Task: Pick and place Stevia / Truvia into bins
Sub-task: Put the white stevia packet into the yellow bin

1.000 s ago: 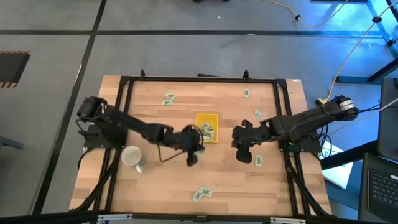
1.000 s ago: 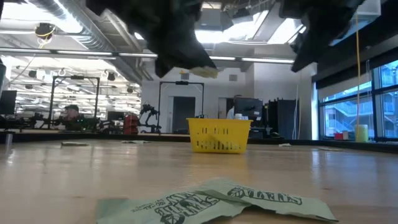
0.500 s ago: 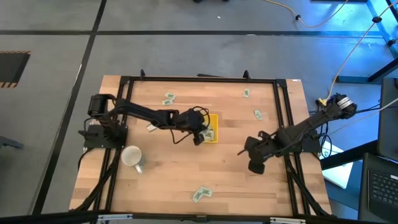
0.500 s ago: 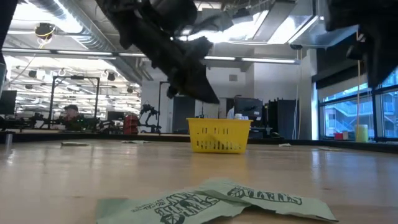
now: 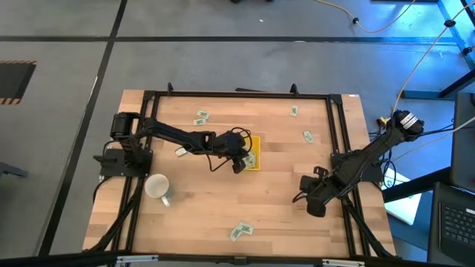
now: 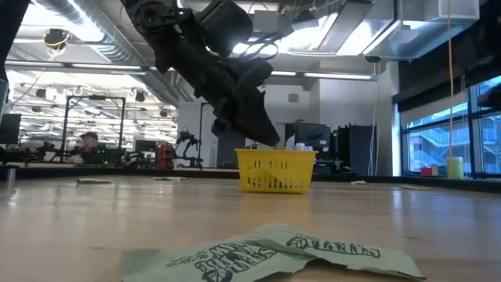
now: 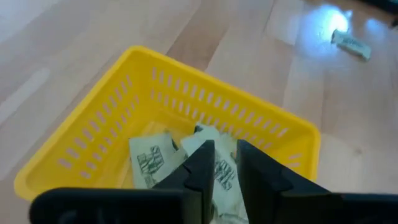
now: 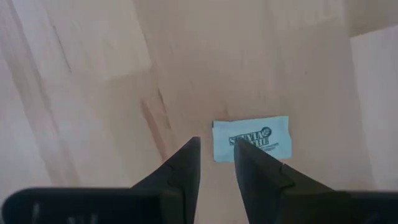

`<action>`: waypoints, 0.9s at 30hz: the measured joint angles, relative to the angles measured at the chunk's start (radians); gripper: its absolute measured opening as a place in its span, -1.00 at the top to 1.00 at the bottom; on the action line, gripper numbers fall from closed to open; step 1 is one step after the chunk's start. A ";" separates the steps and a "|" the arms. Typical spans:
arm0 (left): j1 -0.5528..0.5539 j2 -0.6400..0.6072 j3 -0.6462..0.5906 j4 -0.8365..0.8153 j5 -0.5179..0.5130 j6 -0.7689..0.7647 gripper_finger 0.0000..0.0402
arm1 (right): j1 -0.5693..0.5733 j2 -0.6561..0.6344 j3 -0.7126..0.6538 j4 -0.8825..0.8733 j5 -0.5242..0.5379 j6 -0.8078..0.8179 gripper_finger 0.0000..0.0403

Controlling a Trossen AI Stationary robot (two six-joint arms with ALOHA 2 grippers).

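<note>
The yellow tray (image 5: 253,141) sits mid-table and holds several Stevia packets (image 7: 149,163). My left gripper (image 5: 239,164) hangs over the tray's near-left corner, tilted down into it (image 6: 264,139). Its fingers (image 7: 200,167) stand a narrow gap apart, with a packet (image 7: 224,177) showing in the tray beyond them. My right gripper (image 5: 310,202) is near the table's right edge, open by a small gap (image 8: 216,155). It points down at a single packet (image 8: 252,140) lying flat on the wood just past its fingertips.
Loose packets lie on the wood at the far left (image 5: 201,117), far right (image 5: 295,111), right (image 5: 307,136), left of the tray (image 5: 180,151) and near edge (image 5: 241,231). A white mug (image 5: 157,187) lies near the left. Black frame rails (image 5: 341,133) border the table.
My left gripper, which carried a packet a second ago, has moved from the table's middle toward the far edge and now stands over the tray, tipped down. My right gripper has pulled back from the middle toward the near right corner and lowered over a packet there.
</note>
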 joint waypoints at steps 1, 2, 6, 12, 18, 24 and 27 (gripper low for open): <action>0.000 0.000 0.000 0.011 0.000 -0.006 0.67 | 0.003 0.000 -0.017 0.005 -0.001 0.006 0.50; 0.000 0.000 0.000 0.023 -0.001 -0.008 0.66 | 0.005 0.000 -0.036 0.009 -0.001 0.015 0.50; 0.000 0.000 0.000 0.089 0.002 -0.012 0.63 | 0.005 0.000 -0.109 0.068 -0.002 0.052 0.50; -0.002 0.000 0.000 0.173 0.028 -0.034 0.63 | 0.005 -0.002 -0.211 0.225 -0.023 0.055 0.50; -0.002 0.000 0.000 0.202 0.039 -0.034 0.63 | 0.005 -0.005 -0.240 0.233 -0.019 0.063 0.53; -0.002 0.000 0.000 0.201 0.041 -0.033 0.63 | 0.005 -0.003 -0.241 0.222 -0.017 0.056 0.75; -0.002 0.000 0.000 0.202 0.051 -0.032 0.63 | 0.005 -0.003 -0.241 0.220 -0.016 0.057 0.89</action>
